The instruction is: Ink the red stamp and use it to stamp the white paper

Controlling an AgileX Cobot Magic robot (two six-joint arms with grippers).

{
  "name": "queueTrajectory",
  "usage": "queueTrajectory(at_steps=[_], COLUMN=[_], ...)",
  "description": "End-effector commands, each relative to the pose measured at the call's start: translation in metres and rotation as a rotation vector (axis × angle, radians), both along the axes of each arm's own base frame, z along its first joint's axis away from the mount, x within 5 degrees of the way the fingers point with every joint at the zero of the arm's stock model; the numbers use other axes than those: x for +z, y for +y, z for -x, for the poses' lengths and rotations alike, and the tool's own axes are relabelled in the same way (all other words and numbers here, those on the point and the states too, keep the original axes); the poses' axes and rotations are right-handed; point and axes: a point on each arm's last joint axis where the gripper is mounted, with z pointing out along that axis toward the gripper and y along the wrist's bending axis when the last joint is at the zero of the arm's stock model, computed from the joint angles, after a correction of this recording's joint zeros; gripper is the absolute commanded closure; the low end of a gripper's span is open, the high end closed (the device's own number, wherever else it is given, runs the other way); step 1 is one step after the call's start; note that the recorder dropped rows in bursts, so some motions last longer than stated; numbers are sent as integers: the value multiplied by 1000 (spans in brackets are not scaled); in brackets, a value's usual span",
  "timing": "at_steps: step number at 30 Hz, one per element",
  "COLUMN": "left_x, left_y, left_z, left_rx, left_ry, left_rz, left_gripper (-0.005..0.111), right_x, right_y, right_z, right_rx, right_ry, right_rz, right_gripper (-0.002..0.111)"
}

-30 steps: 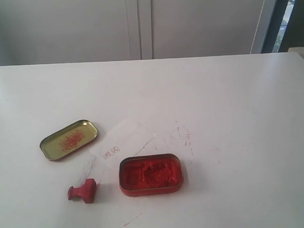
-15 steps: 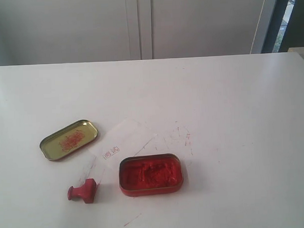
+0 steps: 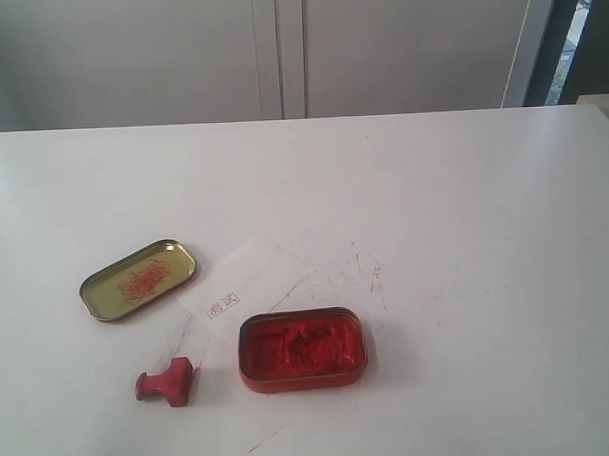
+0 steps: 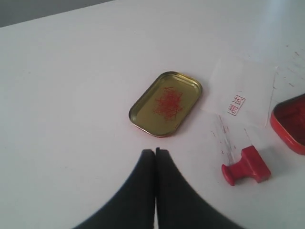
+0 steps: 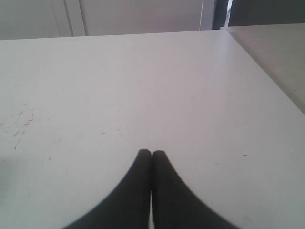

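The red stamp lies on its side on the white table, left of the ink tin; it also shows in the left wrist view. The white paper lies flat behind it and bears a small red imprint; the same paper appears in the left wrist view. The open tin of red ink paste sits in front of the paper. My left gripper is shut and empty, hanging apart from the stamp. My right gripper is shut over bare table. Neither gripper appears in the exterior view.
The tin's gold lid lies upturned left of the paper, with red smears inside; it sits just beyond my left fingertips. Red scratch marks dot the table right of the paper. The table's far edge meets grey cabinet doors.
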Motion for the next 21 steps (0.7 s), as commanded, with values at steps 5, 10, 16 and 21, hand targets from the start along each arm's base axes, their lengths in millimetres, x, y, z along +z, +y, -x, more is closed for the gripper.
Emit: queueTrajectory(at_steps=[5,10,16,21], left_x=[-30,-48,-67,-84], left_y=[6,7,10,13], left_z=[15,25,36,42], left_rx=[65,63,97,146], left_ry=[-114,-123,-171,-209], left_rz=[21,23,16,14], left_gripper=[107,107,107,107], right_x=[0,0,0,0], right_y=[0,0,0,0], right_z=[0,0,0,0], right_rx=[-1,-1,-1,-1], right_ry=[-12,-12,-12,-12], right_rz=[2,2,2,2], right_gripper=[108,108,108,108])
